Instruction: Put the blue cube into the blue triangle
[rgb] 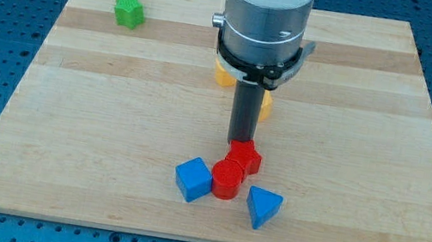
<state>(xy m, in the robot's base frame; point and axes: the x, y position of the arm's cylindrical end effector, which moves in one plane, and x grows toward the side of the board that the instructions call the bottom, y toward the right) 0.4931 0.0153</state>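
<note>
Near the view's bottom centre of the table (61,166), three pieces sit in a tight row. Blue cube (194,179) at the left, blue triangle (262,207) at the right, red cylinder (227,179) wedged between them. A second red block (244,157), shape unclear, sits just behind the cylinder, touching it.

End effector is a bare rod, nothing to open or close, holding nothing. My tip (240,141) stands just above the rear red block in the view, seemingly touching or nearly touching it.

Key relation: the cube lies down and to the view's left of my tip; the triangle lies down and to the view's right. The straight line from cube to triangle runs rightward and is blocked by the red cylinder.

Judgement: my tip must get round to the cube's left face to push it rightward. The red cylinder likely needs clearing first, or the cube routed below it.

Elsewhere: green block (129,6) at the top left, well apart. Yellow pieces (224,75) partly hidden behind the arm.
</note>
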